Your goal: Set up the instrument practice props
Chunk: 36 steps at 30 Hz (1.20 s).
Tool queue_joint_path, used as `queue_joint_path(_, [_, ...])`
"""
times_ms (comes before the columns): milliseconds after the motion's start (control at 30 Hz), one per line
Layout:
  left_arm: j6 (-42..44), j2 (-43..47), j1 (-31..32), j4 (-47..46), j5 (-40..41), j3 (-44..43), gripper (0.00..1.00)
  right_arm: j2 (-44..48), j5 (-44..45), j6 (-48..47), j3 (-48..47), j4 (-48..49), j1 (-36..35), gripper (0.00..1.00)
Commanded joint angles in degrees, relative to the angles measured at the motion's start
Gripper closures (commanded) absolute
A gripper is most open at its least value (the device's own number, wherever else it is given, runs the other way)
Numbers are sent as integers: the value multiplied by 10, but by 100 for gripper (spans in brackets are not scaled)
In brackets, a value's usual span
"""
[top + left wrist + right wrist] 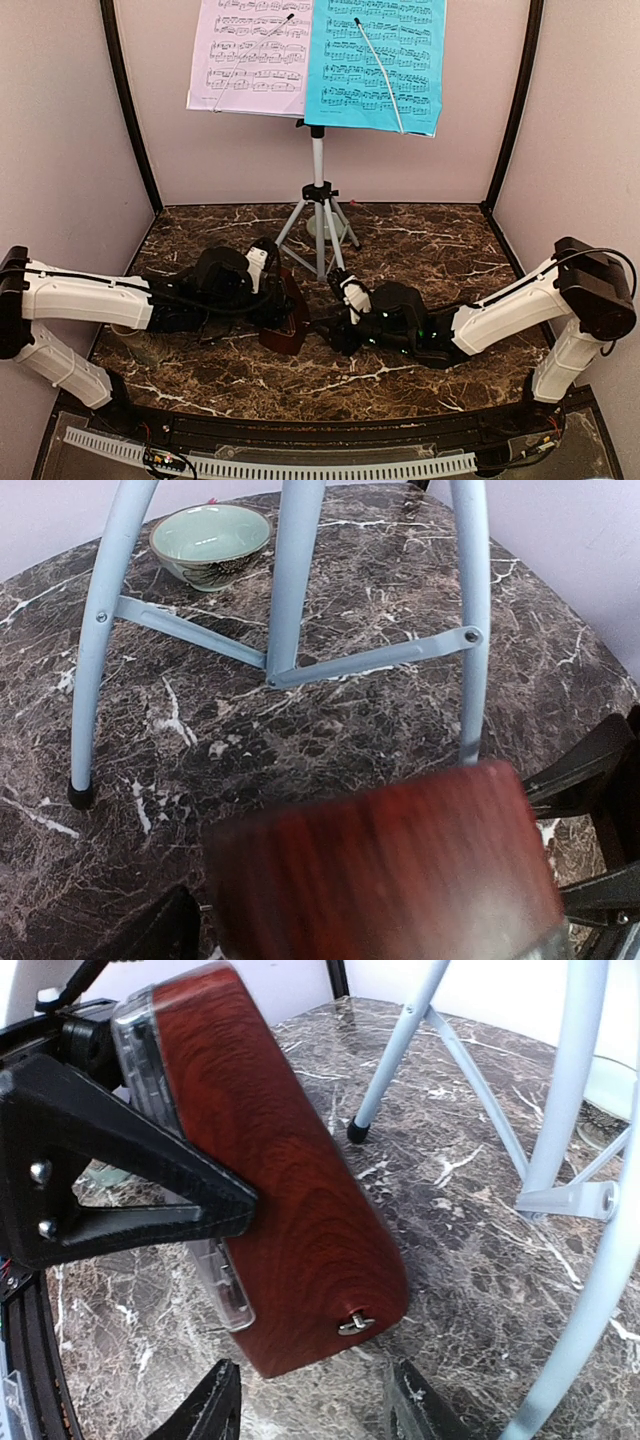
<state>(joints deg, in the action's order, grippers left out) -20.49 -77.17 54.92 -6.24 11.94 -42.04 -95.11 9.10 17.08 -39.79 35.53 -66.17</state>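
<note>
step: standing metronome by music stand | left claw: closing on metronome across its faces, stand just beyond | right claw: fingers parted, empty, metronome just ahead | next: likely seat base flat on table, then release

2 white-shelled arms, black joints, black cables. Green lights behind the right claw; 2 silver screws on the black triangular finger of the left claw.

- The music stand legs and the bowl block the far middle.
- The metronome stands just before the legs.
- The marble table right of them lies open.
</note>
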Motion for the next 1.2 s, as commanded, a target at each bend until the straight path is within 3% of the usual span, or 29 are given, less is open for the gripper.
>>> queue_joint_path(0, [-20, -31, 5, 7, 42, -36, 16, 6, 31, 15, 7, 18, 5, 48])
queue_joint_path(333, [-50, -59, 10, -4, 62, -39, 31, 0, 37, 18, 10, 27, 7, 46])
queue_joint_path(467, [-31, -3, 16, -32, 66, -17, 52, -2, 38, 11, 20, 45, 7, 46])
queue_joint_path(567, [7, 46, 16, -63, 53, 3, 60, -1, 32, 3, 28, 62, 7, 47])
queue_joint_path(833, [130, 110, 22, 86, 46, -89, 83, 19, 39, -50, 60, 121, 4, 49])
queue_joint_path(1167, [280, 97, 88, 258, 158, -224, 92, -10, 97, -180, 32, 190, -28, 57])
